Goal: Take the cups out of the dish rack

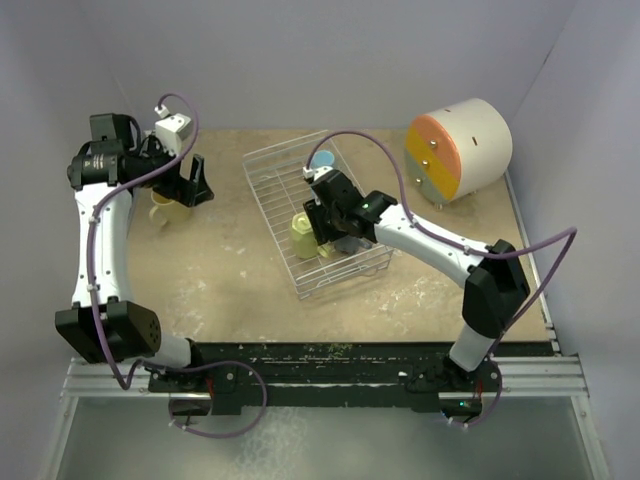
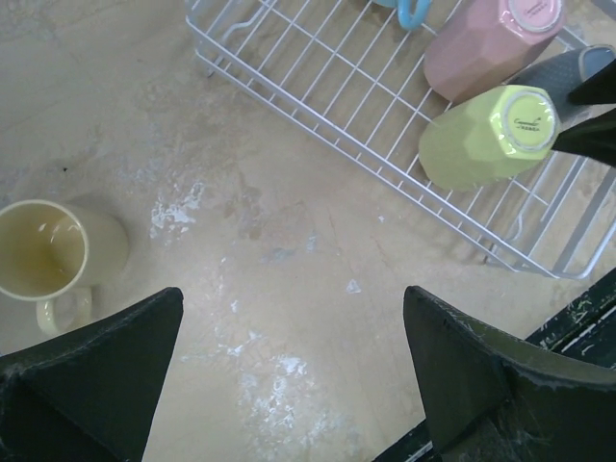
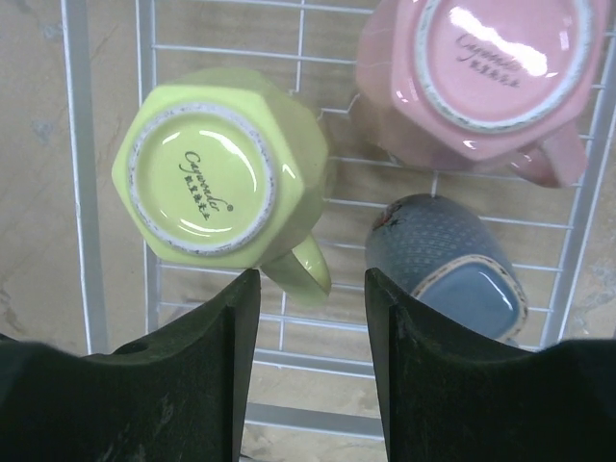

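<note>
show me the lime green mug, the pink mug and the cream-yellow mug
lime green mug (image 3: 202, 183): right wrist view, on its upturned base
pink mug (image 3: 500, 58): right wrist view, on its upturned base
cream-yellow mug (image 2: 43, 255): left wrist view, inside its open mouth

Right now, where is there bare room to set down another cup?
Bare tabletop lies between the cream-yellow mug and the dish rack, and in front of it. Its near end is crowded: lime green mug, pink mug, grey-blue mug.
</note>
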Controlling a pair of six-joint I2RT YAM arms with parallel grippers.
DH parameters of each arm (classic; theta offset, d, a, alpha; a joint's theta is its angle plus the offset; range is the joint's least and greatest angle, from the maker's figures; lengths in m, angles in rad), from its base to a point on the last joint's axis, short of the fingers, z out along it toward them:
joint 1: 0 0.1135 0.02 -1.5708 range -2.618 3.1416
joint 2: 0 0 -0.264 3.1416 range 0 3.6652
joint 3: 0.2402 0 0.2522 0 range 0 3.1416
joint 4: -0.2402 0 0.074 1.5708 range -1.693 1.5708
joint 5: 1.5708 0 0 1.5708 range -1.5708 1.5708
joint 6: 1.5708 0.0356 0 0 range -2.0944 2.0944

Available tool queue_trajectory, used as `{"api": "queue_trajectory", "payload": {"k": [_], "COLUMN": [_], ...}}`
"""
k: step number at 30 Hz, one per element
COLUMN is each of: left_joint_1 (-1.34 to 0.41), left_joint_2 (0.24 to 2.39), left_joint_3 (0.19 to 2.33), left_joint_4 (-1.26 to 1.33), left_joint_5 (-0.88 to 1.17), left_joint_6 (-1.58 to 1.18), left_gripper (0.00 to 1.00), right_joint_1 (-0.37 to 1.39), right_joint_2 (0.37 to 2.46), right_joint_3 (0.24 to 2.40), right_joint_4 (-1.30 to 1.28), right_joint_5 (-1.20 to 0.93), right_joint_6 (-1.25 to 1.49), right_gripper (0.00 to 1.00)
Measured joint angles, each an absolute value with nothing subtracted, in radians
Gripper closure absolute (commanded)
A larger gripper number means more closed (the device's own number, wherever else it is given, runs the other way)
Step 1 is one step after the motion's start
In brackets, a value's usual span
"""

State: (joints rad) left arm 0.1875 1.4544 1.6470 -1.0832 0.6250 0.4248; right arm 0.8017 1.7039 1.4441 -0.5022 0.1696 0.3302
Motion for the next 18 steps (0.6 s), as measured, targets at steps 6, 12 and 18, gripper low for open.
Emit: {"api": "queue_trajectory", "payload": {"k": [6,12,18], "left_joint_1": [0.187,0.187,0.188], "left_joint_2": [1.421,1.411,1.409], "left_joint_3": [1.649,1.672,1.672], "left_joint_4": [-1.092,-1.117,-1.134], "left_joint_5": [0.664,0.694,0.704], "left_joint_6": [0.384,0.366,0.350], "left_gripper": [0.01,0.01,0.01], "right_joint_1": [0.818,0.836,0.852], "right_joint_2": [1.757,1.781,1.814], "right_joint_3": [1.444,1.444,1.444], "right_joint_4": [-0.490,-0.449,-0.392], "right_joint_5": [0.165,0.165,0.172], "right_joint_6": [0.322,0.323,0.329], "right_gripper": [0.51,0.54,0.61]}}
